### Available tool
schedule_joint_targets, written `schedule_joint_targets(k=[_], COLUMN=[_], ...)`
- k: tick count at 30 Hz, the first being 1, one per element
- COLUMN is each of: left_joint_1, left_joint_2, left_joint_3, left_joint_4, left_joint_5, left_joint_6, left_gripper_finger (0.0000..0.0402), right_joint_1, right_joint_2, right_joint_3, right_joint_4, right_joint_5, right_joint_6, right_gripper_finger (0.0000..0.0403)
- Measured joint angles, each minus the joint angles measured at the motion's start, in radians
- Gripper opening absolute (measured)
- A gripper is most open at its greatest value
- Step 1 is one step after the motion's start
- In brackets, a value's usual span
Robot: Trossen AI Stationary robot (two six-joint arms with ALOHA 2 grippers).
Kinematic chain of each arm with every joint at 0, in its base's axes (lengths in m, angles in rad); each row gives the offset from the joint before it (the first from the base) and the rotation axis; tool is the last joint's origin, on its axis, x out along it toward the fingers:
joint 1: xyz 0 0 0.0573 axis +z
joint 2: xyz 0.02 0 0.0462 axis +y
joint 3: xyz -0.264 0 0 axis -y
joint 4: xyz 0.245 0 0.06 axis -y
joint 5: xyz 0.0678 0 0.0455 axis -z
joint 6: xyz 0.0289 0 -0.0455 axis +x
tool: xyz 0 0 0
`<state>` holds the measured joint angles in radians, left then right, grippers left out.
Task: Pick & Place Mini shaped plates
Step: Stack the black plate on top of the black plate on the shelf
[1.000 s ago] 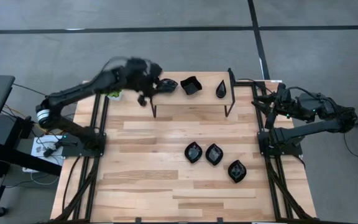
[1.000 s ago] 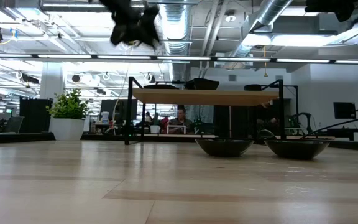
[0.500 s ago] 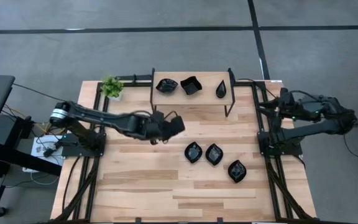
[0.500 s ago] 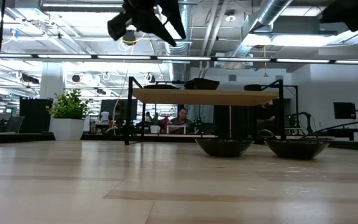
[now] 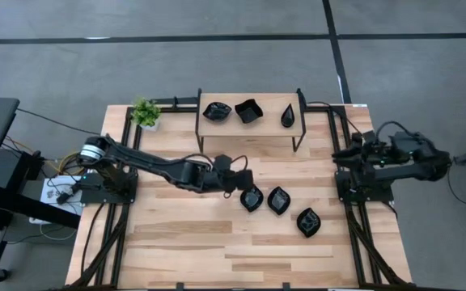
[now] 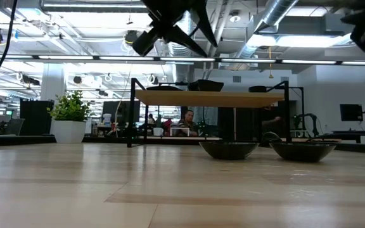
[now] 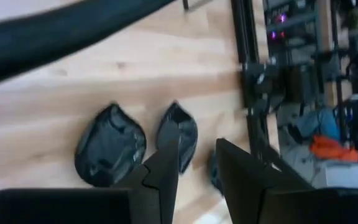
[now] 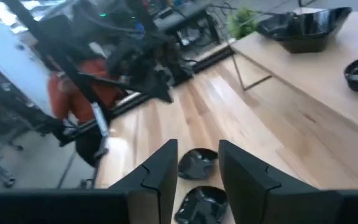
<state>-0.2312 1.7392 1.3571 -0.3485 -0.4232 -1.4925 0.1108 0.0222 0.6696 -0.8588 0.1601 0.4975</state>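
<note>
Left gripper (image 5: 243, 181): extended over mid-table, just beside the nearest of three plates; fingers (image 7: 164, 167) parted by a narrow gap, nothing between them; high above the boards in the low view.
Nearest plate (image 5: 252, 198): flat on the table, just beyond the fingertips; leftmost of a diagonal row.
Middle plate (image 5: 278, 200): close alongside the first, rims near or touching; cannot tell which.
Third plate (image 5: 308, 221): somewhat apart, toward the right arm's side.
Shelf (image 5: 249, 128): small raised stand at the far edge, carrying three plates (image 5: 248, 111) already.
Plant (image 5: 145, 112): potted, far-left corner, well clear.
Right gripper (image 8: 197, 171): moving at the right table edge, fingers apart with a modest gap, empty.
Risk, slip: glossy, shallow rims likely to skid out of a narrow pinch if only the edge is caught.
Risk, neighbour: descent between the close pair likely to nudge the middle plate out of position.
Risk, opening: gap probably too narrow for straddling a rim; fingertip landing on top would press and tip the dish.
Risk, shelf: limited free space on top; careless placement could knock a resting plate off.
</note>
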Motion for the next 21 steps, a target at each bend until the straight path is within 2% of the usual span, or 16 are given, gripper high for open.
schedule_joint_targets(k=[2,4,7,12,15,18,21], left_joint_1=[-0.009,-0.015,-0.021,-0.027,-0.035,-0.058,-0.098], left_joint_2=[0.004,0.002,-0.009,-0.020,-0.020,-0.019,-0.001], left_joint_3=[0.000,0.000,0.000,0.000,0.000,0.000,0.000], left_joint_4=[0.002,0.011,0.008,0.015,0.019,0.029,0.091], left_joint_5=[0.014,0.013,0.022,0.030,-0.004,-0.031,-0.128], left_joint_6=[0.000,0.000,0.001,0.096,0.097,0.054,-0.028], left_gripper_finger=[0.0108,0.0108,0.0108,0.0108,0.0108,0.0108,0.0108], right_joint_1=[0.000,0.000,0.000,0.000,0.000,0.000,0.000], right_joint_2=[0.023,0.035,0.026,-0.019,-0.017,-0.019,-0.017], right_joint_3=[-0.019,-0.045,-0.097,-0.223,-0.289,-0.342,-0.363], right_joint_4=[0.000,-0.028,0.047,0.324,0.392,0.477,0.521], right_joint_5=[0.003,-0.003,-0.006,-0.168,-0.230,-0.243,-0.245], right_joint_6=[0.006,0.080,0.042,-0.036,-0.028,-0.025,-0.030], right_gripper_finger=[0.0112,0.0112,0.0112,0.0112,0.0112,0.0112,0.0112])
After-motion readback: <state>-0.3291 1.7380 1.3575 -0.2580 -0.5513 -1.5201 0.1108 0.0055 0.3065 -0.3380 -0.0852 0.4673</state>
